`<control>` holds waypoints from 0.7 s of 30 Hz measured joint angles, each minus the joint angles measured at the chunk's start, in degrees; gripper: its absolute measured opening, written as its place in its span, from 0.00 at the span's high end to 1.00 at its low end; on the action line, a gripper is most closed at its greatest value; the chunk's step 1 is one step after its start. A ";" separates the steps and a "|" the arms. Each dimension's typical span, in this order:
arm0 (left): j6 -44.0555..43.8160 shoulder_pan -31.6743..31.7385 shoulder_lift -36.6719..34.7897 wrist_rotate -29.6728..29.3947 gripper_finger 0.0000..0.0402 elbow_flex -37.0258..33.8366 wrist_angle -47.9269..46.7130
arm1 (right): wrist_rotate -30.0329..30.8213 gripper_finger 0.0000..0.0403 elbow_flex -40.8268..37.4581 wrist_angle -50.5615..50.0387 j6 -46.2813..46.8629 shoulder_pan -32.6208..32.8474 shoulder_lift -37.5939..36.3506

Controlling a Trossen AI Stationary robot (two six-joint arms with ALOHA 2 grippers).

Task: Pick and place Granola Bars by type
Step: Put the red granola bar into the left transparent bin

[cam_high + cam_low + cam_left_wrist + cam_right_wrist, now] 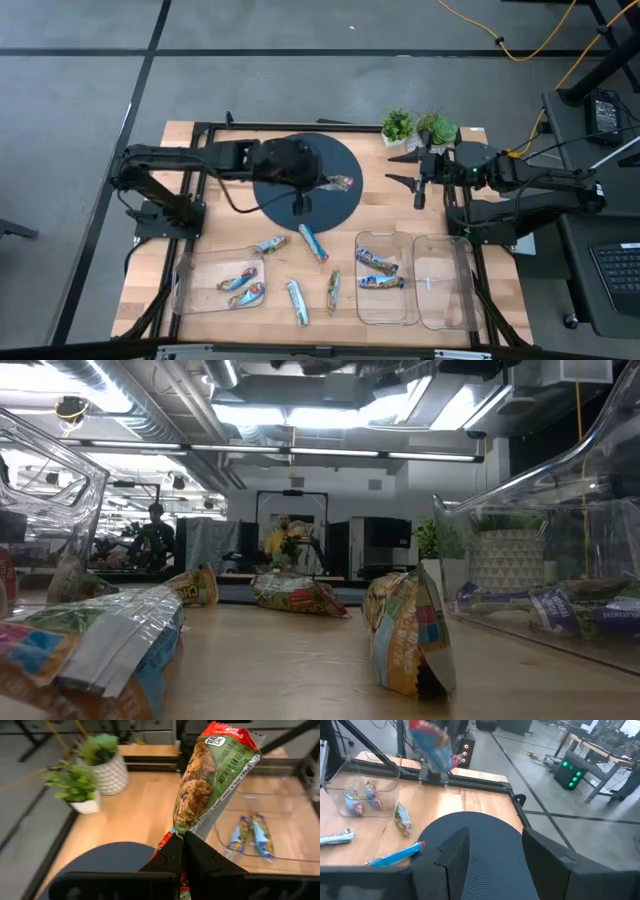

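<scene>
The left gripper [330, 183] hangs over the round dark blue mat [345, 205] near the middle of the back edge of the wooden table [150, 290]. Its fingers [172, 857] are pressed tight together and pinch one end of a green granola bar with a red tip in a shiny wrapper [212, 775], which stands up above them. In the high view this held bar [343, 183] sits over the right side of the mat. The right gripper [416, 180] waits near the back right corner of the table, just beside two small green plants in white pots [415, 128], and its fingers [452, 857] are spread apart with nothing between them. Along the front edge stand three clear plastic trays. The left tray [190, 262] holds two bars in blue and red wrappers [240, 288]. The middle tray [390, 310] holds two bars in blue wrappers [378, 272]. The right tray [445, 300] sits touching the middle tray, at the front right corner. Four more shiny bars [312, 242] lie loose on the table between the left tray and the middle tray, near the front edge.
</scene>
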 joint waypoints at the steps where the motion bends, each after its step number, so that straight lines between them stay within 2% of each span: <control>1: -0.43 -0.87 -0.55 -1.93 1.00 -0.02 -0.19 | -0.62 0.54 0.00 0.32 0.00 0.00 0.08; 7: -1.09 -5.43 -2.19 -10.56 1.00 0.00 3.61 | -7.69 0.54 0.00 8.08 0.29 0.02 2.09; 12: -1.93 -8.01 -2.51 -15.44 1.00 -0.02 2.94 | -7.88 0.54 0.00 11.83 -0.20 0.02 5.03; 16: -5.31 -11.35 -3.75 -19.36 1.00 -0.04 -2.25 | -7.72 0.54 0.00 9.91 -1.85 0.02 5.73; 21: -16.30 -17.04 -7.42 -24.20 1.00 -0.04 -13.38 | -7.64 0.54 0.00 6.54 -4.12 0.02 4.99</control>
